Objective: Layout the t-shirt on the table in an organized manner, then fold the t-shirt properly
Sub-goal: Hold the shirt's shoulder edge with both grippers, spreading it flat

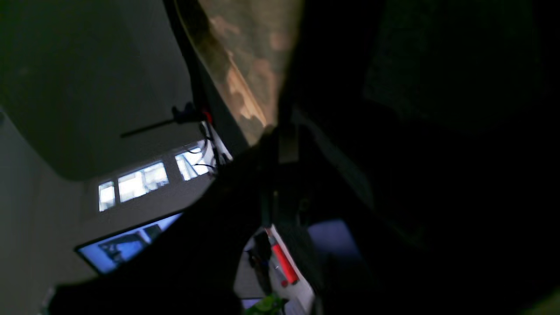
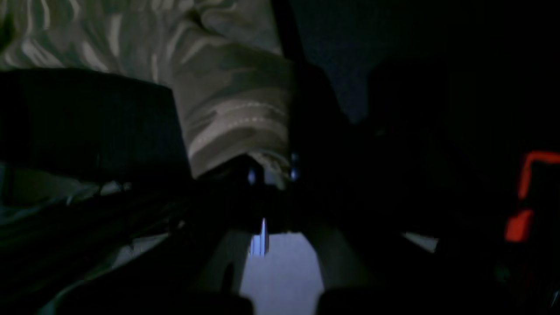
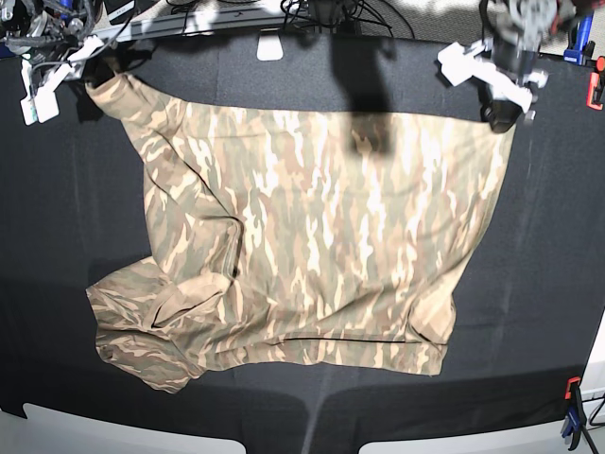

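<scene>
Pinching camouflage cloth, the left gripper (image 1: 273, 131) shows in its wrist view only as a dark shape with jaws pressed together on a corner of the t-shirt (image 1: 245, 65), which runs away from the jaws toward the top of the frame; most of the rest is shadow, with lit windows (image 1: 140, 179) beyond.

From the right wrist, the right gripper (image 2: 271, 168) is likewise clamped on a bunched fold of the t-shirt (image 2: 232, 109), the cloth leading up and left from the jaws; the surroundings are too dark to read.

From the base camera, the t-shirt (image 3: 321, 236) lies across the black table (image 3: 548, 284), its far edge stretched between the two arms: the right gripper (image 3: 90, 80) holds the far-left corner, the left gripper (image 3: 501, 113) the far-right corner. That held edge is the shirt's long axis here, running left to right, and the body trails toward the near side. The near-left part is still crumpled, a sleeve doubled over near the bottom corner, while the right side lies flatter. Judging by this, layout remains unfinished, and any coming pull likely depends on both arms drawing the far edge evenly so the bunched near-left cloth smooths.
</scene>
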Controlling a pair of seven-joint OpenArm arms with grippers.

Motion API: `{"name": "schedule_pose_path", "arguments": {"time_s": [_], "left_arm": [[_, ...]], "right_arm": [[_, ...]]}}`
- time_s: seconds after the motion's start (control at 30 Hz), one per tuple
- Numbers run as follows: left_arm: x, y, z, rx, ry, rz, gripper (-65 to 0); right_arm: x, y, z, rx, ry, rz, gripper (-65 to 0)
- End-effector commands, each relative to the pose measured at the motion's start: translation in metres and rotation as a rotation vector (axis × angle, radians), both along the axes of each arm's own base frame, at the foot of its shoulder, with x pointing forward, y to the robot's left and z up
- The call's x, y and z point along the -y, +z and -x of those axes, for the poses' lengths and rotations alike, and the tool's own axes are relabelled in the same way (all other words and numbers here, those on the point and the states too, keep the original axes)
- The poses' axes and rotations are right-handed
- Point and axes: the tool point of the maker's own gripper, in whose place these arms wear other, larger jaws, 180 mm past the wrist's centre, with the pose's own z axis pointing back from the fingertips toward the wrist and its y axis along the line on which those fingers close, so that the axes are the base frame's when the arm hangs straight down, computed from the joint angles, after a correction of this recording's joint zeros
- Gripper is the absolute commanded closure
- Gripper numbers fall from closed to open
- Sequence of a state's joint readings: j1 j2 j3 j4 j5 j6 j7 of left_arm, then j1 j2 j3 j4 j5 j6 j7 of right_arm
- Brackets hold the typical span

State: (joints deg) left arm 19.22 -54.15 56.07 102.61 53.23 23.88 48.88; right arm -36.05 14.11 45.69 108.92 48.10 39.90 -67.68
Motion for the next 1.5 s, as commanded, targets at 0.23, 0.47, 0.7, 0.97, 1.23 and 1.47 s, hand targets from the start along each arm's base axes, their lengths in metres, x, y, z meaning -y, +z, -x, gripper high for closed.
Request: {"name": "schedule_pose_path", "arguments": {"time_s": [0.23, 0.47, 0.7, 0.97, 1.23, 1.47], "left_arm": [[0.011, 0.003, 0.042, -0.052, -0.038, 0.020, 0.0], [0.008, 0.014, 0.013, 0.023, -0.020, 0.010, 0.0], [0.003, 0.017, 0.008, 0.038, 0.004, -0.002, 0.0], [0.003, 0.017, 0.008, 0.038, 0.004, -0.003, 0.0], [0.003, 0.017, 0.007, 0.039, 0.004, -0.002, -10.1], [0.003, 0.021, 0.005, 0.061, 0.016, 0.021, -13.6]], "right_arm": [[-0.011, 0.002, 0.030, -0.095, 0.046, -0.063, 0.0], [0.005, 0.008, 0.009, 0.019, 0.008, 0.016, 0.0], [0.017, 0.009, 0.005, 0.024, 0.018, 0.080, 0.0], [0.017, 0.013, -0.001, 0.060, 0.012, 0.076, -34.5], [0.002, 0.033, -0.021, 0.183, 0.008, -0.040, -36.6], [-0.010, 0.065, -0.038, 0.262, 0.093, -0.112, -36.6]]}}
